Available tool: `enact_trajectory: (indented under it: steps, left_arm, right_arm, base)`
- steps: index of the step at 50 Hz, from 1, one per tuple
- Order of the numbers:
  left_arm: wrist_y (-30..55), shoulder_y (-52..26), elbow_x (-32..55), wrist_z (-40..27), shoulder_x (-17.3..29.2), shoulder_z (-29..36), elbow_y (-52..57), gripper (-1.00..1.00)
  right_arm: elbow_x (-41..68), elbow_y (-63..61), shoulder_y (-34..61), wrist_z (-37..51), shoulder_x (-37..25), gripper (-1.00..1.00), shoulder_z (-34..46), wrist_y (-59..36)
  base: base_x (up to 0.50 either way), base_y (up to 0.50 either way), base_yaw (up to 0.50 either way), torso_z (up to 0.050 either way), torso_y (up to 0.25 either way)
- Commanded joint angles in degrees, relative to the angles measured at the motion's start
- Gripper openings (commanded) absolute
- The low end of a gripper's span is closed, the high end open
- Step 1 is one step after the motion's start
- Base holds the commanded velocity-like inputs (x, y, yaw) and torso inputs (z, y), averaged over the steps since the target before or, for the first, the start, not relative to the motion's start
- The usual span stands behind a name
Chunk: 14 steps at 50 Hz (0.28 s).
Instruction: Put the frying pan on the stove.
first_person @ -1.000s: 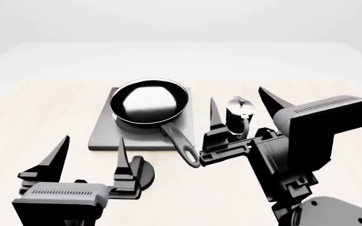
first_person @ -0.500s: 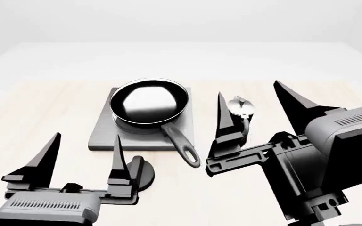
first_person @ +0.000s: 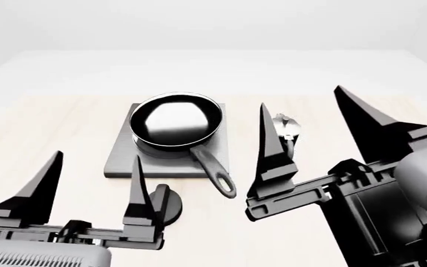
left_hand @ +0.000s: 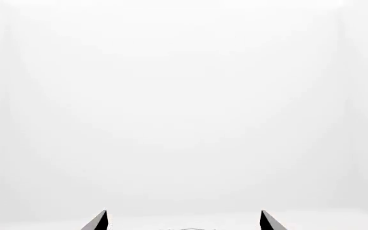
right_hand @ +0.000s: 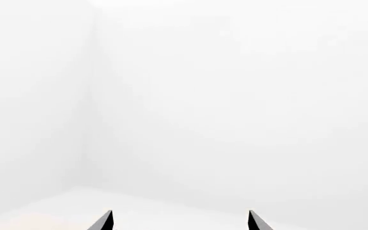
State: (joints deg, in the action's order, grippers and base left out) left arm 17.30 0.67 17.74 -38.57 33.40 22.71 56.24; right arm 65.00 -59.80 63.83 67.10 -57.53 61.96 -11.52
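Two dark pointed fingertips [right_hand: 105, 221] of the right gripper [right_hand: 178, 220] set well apart with nothing between them, pale white walls meeting at a corner beyond, a strip of light floor [right_hand: 50, 211] below, nothing else discernible

Both arms end in matte black grippers with long, flat, blade-like fingers that taper to sharp points. The left gripper [first_person: 95, 161], near the small black round knob [first_person: 167, 206], has its two fingers rising from stepped black blocks set on a grey housing with a row of fine ribbed vent slots along its face. The right gripper [first_person: 302, 103], beside the moka pot [first_person: 286, 130], is larger in the head view: its fingers sit on angular black brackets with layered ledges, backed by a rounded grey casing. In each wrist view only two dark fingertips [left_hand: 101, 219] [right_hand: 105, 219] show against white.
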Motion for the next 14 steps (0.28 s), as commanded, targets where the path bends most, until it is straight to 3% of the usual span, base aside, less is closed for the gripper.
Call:
enact_trajectory:
  steps: [1, 5, 11, 14]
  left_arm:
    - [1.7, -0.6, -0.3, -1.8, 1.3, 1.0, 3.6, 1.0]
    - [-0.5, -2.9, 1.2, -6.7, 5.6, 4.7, 3.7, 1.0]
    - [-5.4, -12.0, 4.1, -18.8, 15.0, 17.1, 3.7, 1.0]
    - [-7.0, -17.1, 5.3, -23.3, 17.9, 23.0, 3.7, 1.0]
  right_arm:
    - [-5.1, -0.2, 24.3, 8.1, -4.7, 1.0, 34.3, 17.0]
    - [-7.3, -0.2, 37.1, 12.2, -3.3, 1.0, 50.1, 23.5]
    - [-12.2, -0.2, 54.8, 19.4, 1.9, 1.0, 73.1, 34.7]
    - [-14.5, -0.2, 60.2, 22.5, 4.4, 1.0, 80.5, 38.8]
  base:
    - [0.0, 0.0, 0.0, 0.0, 0.0]
    - [0.0, 0.0, 0.0, 0.0, 0.0]
    - [0.0, 0.0, 0.0, 0.0, 0.0]
    - [0.0, 0.0, 0.0, 0.0, 0.0]
